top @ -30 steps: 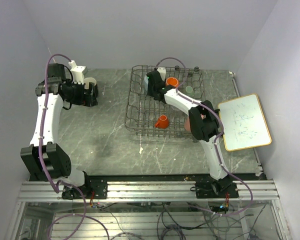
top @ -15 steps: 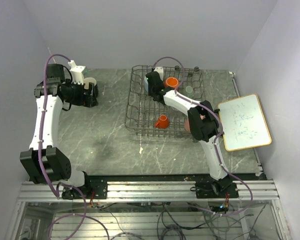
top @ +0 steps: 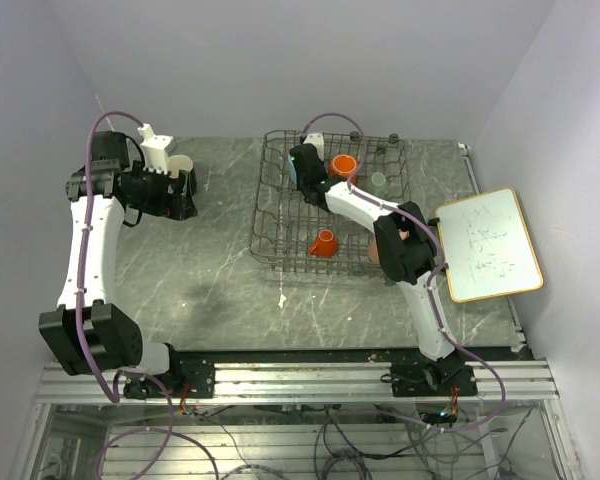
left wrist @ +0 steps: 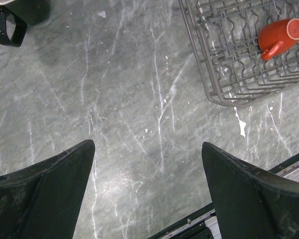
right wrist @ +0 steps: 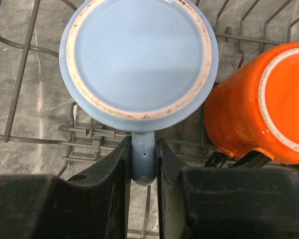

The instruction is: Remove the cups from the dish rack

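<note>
I have my right hand (right wrist: 144, 162) clamped on the light blue mug (right wrist: 139, 55) handle in the dish rack (top: 278, 215) by the worktop's (top: 220, 250) far edge, left hand (left wrist: 147, 167) spread wide.

Grey marbled desk (top: 210, 270), white veins throughout. Wood-framed whiteboard (top: 488, 245) lies at the desk's right side, turned at an angle; faint writing, illegible. Small white fleck (top: 282, 298) on the desk near its middle. Aluminium rail (top: 300, 382) along the near edge.
</note>
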Motion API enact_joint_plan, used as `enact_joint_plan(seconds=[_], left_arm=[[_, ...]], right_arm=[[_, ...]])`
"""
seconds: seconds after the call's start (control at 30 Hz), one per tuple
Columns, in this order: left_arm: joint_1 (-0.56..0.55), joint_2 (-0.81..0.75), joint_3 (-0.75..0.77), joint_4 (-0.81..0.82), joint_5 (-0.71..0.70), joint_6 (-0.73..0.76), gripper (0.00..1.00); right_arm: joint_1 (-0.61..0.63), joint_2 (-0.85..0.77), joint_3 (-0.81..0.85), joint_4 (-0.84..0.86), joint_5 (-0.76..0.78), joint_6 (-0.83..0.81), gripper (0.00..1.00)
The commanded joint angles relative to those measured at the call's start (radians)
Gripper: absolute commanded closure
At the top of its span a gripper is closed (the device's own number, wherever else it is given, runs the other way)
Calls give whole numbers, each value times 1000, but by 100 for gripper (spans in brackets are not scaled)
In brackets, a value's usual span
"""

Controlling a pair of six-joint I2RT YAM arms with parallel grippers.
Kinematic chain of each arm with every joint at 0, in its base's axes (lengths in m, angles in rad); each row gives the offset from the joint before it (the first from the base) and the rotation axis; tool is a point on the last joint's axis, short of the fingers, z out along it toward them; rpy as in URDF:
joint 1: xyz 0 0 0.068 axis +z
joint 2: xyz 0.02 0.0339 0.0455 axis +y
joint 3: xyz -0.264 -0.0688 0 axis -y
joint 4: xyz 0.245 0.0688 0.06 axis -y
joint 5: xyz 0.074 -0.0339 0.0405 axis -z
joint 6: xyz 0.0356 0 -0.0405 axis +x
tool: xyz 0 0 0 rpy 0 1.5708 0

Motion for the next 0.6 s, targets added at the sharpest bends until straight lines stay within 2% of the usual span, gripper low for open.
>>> enact_joint_plan(seconds=[0.0, 0.2, 0.57], left_arm=[[7, -42, -32, -17, 57, 49, 0], [7, -87, -91, 15, 85, 85, 1], [6, -123, -146, 117, 133, 35, 1]], right_arm=[[16, -53, -5, 67, 48, -49, 100], [20, -156, -32, 137, -25, -32, 100], [19, -276, -56, 88, -181, 130, 100]])
